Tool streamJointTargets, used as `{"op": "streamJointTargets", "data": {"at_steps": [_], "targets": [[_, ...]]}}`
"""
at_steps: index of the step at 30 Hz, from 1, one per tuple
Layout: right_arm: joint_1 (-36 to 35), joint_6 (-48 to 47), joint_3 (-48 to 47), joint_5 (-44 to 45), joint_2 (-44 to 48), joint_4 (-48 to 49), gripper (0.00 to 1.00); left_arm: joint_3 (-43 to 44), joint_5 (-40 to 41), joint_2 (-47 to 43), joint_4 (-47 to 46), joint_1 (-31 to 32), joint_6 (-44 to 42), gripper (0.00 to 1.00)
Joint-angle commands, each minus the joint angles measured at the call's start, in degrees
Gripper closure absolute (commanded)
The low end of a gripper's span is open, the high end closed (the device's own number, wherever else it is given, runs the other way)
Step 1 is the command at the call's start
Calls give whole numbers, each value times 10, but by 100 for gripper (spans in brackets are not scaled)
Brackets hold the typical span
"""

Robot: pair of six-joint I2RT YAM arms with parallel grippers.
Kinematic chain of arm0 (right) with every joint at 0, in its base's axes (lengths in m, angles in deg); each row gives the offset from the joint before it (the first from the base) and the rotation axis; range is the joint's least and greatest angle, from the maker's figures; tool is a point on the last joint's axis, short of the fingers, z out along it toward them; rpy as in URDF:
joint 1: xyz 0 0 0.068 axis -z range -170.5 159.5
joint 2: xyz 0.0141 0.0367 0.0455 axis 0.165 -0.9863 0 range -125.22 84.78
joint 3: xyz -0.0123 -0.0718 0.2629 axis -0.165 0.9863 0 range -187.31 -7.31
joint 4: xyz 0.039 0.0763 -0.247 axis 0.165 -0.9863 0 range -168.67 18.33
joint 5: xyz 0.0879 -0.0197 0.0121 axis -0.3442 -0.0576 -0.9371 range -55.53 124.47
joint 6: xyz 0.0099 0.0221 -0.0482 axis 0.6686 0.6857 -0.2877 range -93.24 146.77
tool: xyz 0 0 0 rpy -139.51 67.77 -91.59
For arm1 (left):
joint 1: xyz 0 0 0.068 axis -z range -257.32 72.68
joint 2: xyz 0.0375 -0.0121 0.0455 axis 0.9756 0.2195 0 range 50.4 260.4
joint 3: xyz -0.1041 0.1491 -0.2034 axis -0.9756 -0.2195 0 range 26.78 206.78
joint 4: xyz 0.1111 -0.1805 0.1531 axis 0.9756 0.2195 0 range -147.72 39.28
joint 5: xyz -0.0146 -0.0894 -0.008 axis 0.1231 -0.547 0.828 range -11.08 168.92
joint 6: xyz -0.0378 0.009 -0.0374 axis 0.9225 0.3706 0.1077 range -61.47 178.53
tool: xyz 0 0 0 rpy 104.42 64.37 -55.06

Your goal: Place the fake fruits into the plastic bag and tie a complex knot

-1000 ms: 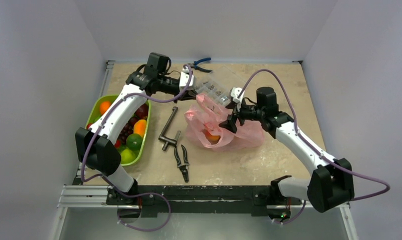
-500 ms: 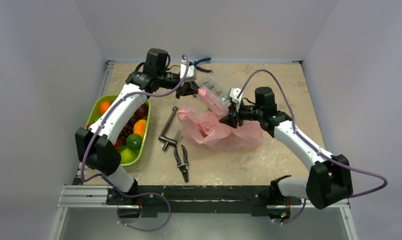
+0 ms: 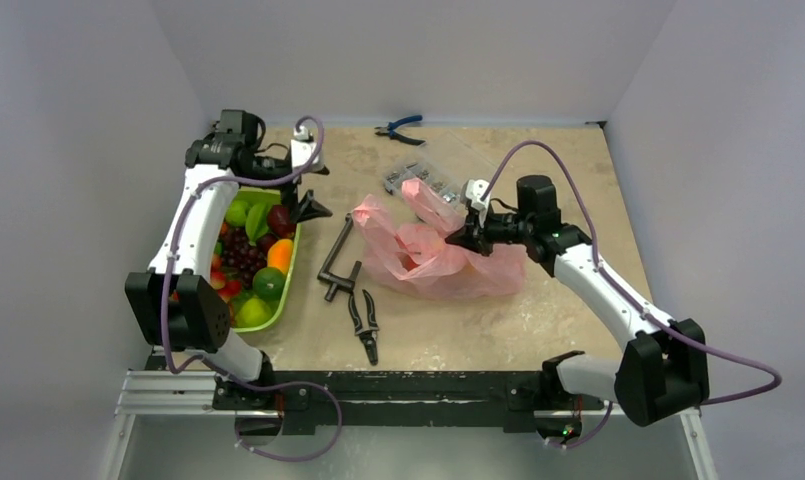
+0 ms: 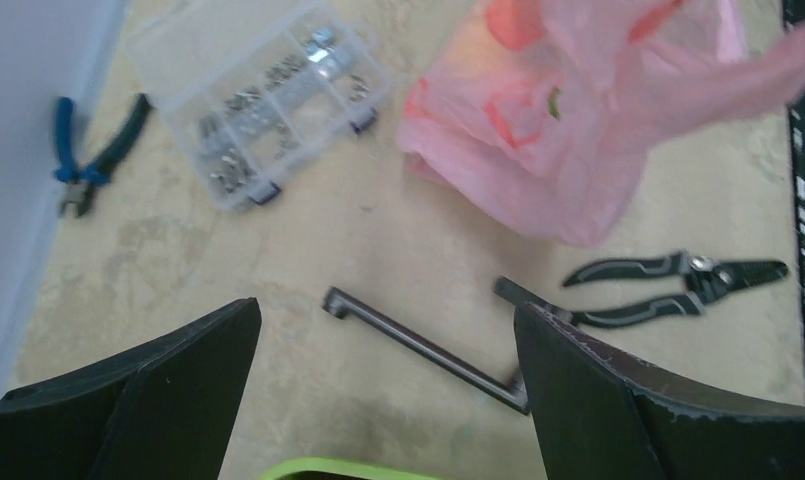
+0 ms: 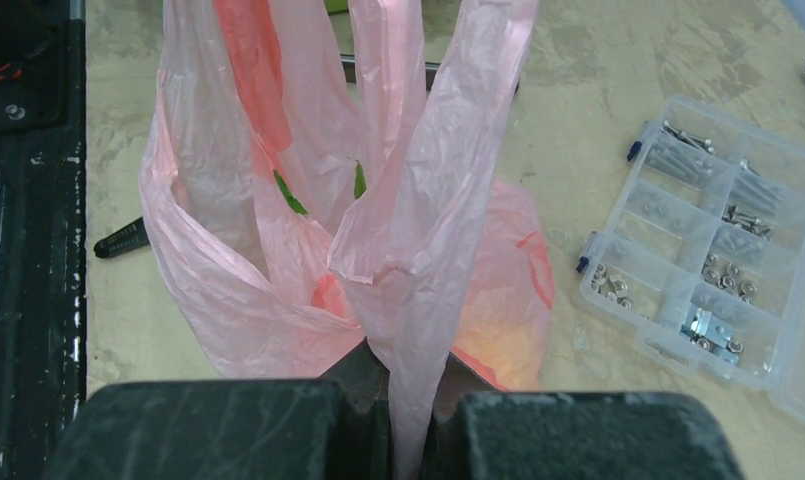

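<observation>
Seen from above, the bag (image 3: 448,265) lies mid-counter (image 3: 538,180). The right gripper (image 3: 460,233) is clamped on one handle (image 3: 430,205) and holds it up. The left gripper (image 3: 308,207) hangs just past the far right corner of the tray (image 3: 240,322), over bare counter. The left wrist view shows that gripper's jaws wide apart with nothing between them, the tray rim just below and the bag well apart across the counter. The right wrist view shows the jaws together on a strip of pink film, with a few fruits showing through the bag. I judge that gathering the bag's handles is the step in hand and no knot is made yet. Next, the left gripper must go back to the bag and close on its free handle.
</observation>
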Motion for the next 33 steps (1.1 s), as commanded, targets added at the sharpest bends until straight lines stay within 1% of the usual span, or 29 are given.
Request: {"op": "streamJointTargets", "data": {"at_steps": [1,4,5,8,11,12,15,17,21,22,24,25,26,28,29,30,31,33], "targets": [[1,-20,-2,-33,21,-17,100,-78,-47,-70,124,14,-205,0],[0,-28,-7,-39,20,-26,100,-132,-62,-109,-2,51,-125,0],[1,-35,-9,-42,19,-31,100,-139,-70,-112,-26,63,-107,0],[1,-48,-8,-50,22,-35,100,-142,-89,-98,-77,100,-64,0],[1,-62,-9,-50,21,-40,100,-161,-108,-87,-192,115,38,0],[0,-63,-9,-50,21,-40,100,-164,-114,-85,-216,121,64,0],[0,-62,-9,-49,21,-36,100,-164,-140,-79,-256,139,124,0],[0,-56,-12,-47,17,-34,100,-162,-166,-85,-255,154,149,1],[0,-40,-18,-48,11,-27,100,-168,-185,-101,-223,191,153,20],[1,-35,-19,-51,10,-24,100,-167,-187,-100,-214,200,150,28],[1,-30,-21,-52,10,-21,100,-160,-191,-94,-185,212,129,47],[0,-26,-22,-52,10,-19,100,-158,-191,-90,-173,217,125,60],[1,-21,-24,-50,10,-17,100,-155,-189,-86,-169,220,124,69],[2,-13,-28,-48,8,-16,100,-149,-179,-80,-161,229,129,86],[2,-5,-30,-47,5,-14,100,-146,-173,-78,-158,233,133,92],[1,7,-32,-47,3,-11,100,-146,-164,-76,-158,239,136,98],[1,19,-34,-47,-2,-9,100,-150,-150,-77,-174,246,155,100],[2,41,-37,-47,-12,-2,100,-171,-86,-83,-253,273,253,100]]}}
